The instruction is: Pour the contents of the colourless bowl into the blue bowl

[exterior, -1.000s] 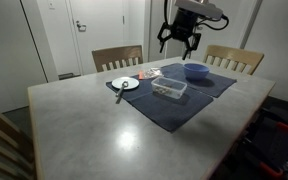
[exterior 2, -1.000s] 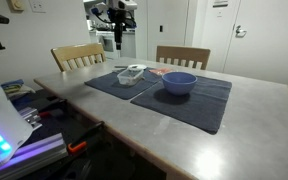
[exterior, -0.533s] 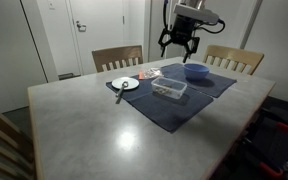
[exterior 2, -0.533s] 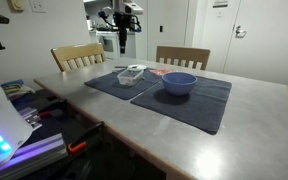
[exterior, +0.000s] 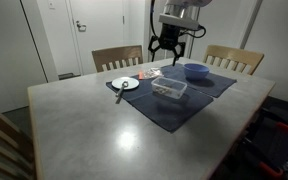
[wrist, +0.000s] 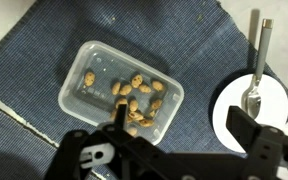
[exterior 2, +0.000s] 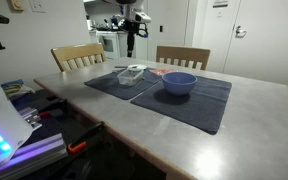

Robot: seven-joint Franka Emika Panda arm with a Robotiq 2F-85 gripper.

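Observation:
The colourless bowl [wrist: 121, 95] is a clear rectangular tub holding several brown nuts; it sits on the dark blue mat [wrist: 199, 50] and shows in both exterior views [exterior: 169, 89] [exterior 2: 132, 73]. The blue bowl [exterior: 196, 72] [exterior 2: 178, 83] stands on the mat beside it, out of the wrist view. My gripper [wrist: 179, 125] hangs open high above the table [exterior: 170, 46] [exterior 2: 131, 42], roughly over the tub's edge nearest the plate, with nothing between its fingers. One finger [wrist: 114, 115] overlaps the tub in the wrist view.
A white plate [wrist: 259, 105] [exterior: 125, 84] with a spoon [wrist: 256, 70] on it lies at the mat's edge. A small pinkish packet [exterior: 151, 72] lies behind the tub. Two wooden chairs [exterior: 117, 57] [exterior: 234, 58] stand at the far side of the grey table [exterior: 84, 130].
The gripper has travelled sideways, toward the pinkish packet, and dropped slightly. It stays open. Nothing on the table has moved.

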